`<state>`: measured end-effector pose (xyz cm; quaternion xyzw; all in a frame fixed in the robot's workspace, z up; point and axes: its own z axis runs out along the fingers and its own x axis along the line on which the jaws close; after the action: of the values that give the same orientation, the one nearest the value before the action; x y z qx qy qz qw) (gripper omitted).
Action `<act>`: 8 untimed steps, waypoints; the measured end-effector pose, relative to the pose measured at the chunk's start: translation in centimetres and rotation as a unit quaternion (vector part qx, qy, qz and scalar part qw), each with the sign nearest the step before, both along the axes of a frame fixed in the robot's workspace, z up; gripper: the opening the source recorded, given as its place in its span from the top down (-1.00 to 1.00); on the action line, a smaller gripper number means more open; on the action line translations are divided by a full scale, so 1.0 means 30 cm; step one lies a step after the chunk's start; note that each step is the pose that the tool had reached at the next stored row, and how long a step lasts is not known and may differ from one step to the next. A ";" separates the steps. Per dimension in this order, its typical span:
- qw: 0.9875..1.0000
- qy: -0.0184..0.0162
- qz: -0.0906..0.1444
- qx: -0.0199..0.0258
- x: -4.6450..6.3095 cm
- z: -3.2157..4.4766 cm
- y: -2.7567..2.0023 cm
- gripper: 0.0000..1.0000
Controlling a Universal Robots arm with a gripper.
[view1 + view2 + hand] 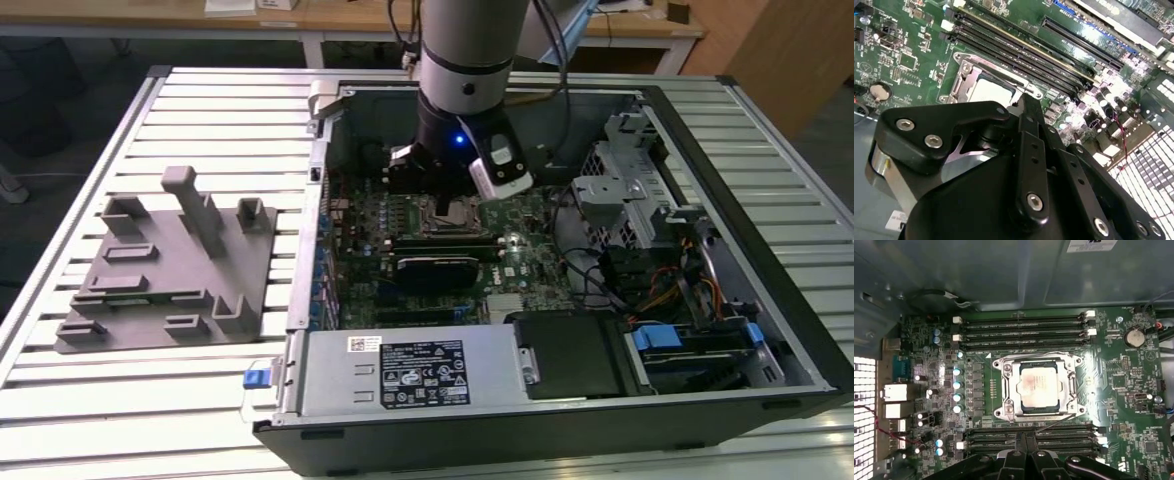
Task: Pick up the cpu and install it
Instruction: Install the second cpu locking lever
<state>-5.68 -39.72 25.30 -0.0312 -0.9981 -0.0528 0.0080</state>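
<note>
The cpu [1038, 387] lies flat in the socket frame [1038, 389] on the green motherboard [1114, 390], its silvery top plate facing up and its edges square with the frame; being square, it has no long axis. In the second wrist view the same cpu [990, 91] shows just beyond the black linkage of the end effector [1024, 107], whose fingers [1026, 112] look drawn together with nothing between them. One cpu and one socket frame are visible. In the first wrist view the end effector [1025, 437] sits over the memory slots beside the socket, apart from the chip. In the exterior view the arm reaches down into the open computer case [694, 130] on the slatted worktop [200, 110]; one grey tray [167, 275] with upright posts lies at the exterior view's left. A label on the power supply [400, 370] is too small to read
</note>
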 end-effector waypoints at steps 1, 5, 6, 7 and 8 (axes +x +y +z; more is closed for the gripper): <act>1.000 0.000 0.000 0.000 0.000 -0.005 -0.002 0.79; 1.000 0.000 0.000 0.000 -0.004 -0.023 -0.003 0.79; 1.000 0.000 0.000 0.000 -0.006 -0.027 -0.003 0.79; 1.000 0.000 0.000 0.000 -0.008 -0.031 -0.003 0.79; 1.000 0.000 0.000 0.000 -0.010 -0.035 -0.003 0.79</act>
<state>-5.99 -39.81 24.25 -0.0312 -0.9981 -0.0528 0.0080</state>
